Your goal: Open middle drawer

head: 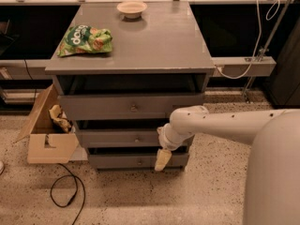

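The grey cabinet (140, 46) has three drawers stacked. The middle drawer (112, 138) is the medium-sized one, with a small round metal knob (137, 138) at its centre; its front sits about level with the others. The taller top drawer (98, 108) is above it and the shortest bottom drawer (117, 161) below. My gripper (162, 160) is cream-coloured, hangs pointing down from the white arm (220, 125), and is in front of the bottom drawer's right part, below and right of the middle knob. It holds nothing that I can see.
A green chip bag (85, 40) and a small bowl (131, 8) lie on the cabinet top. An open cardboard box (47, 142) stands on the floor to the left. A black cable (65, 191) loops on the floor in front. A grey ledge with a white cable (241, 67) is at the right.
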`<state>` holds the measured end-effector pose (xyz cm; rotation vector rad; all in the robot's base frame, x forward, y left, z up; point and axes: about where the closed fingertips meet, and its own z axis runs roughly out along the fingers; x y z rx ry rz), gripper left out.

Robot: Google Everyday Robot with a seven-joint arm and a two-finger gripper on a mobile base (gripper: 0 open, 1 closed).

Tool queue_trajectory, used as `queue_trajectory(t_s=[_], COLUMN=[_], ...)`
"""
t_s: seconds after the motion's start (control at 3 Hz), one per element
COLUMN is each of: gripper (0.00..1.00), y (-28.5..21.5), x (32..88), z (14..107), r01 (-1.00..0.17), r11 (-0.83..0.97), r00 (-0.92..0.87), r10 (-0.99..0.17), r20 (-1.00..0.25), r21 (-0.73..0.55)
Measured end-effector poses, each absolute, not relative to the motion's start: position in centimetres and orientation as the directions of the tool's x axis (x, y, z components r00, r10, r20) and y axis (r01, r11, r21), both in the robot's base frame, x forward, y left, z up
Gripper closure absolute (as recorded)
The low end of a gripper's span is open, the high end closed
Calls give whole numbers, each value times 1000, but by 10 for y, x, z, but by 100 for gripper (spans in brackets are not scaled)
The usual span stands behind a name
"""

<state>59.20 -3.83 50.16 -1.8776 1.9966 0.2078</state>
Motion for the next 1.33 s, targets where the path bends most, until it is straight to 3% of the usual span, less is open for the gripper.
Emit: queue_trajectory(t_s=[1.33], gripper=[0], y=[-15], x=[682], z=[445], r01=[-978], r11=[45], r00=[20], r10=[-951], r20=[-308], r21=[-202])
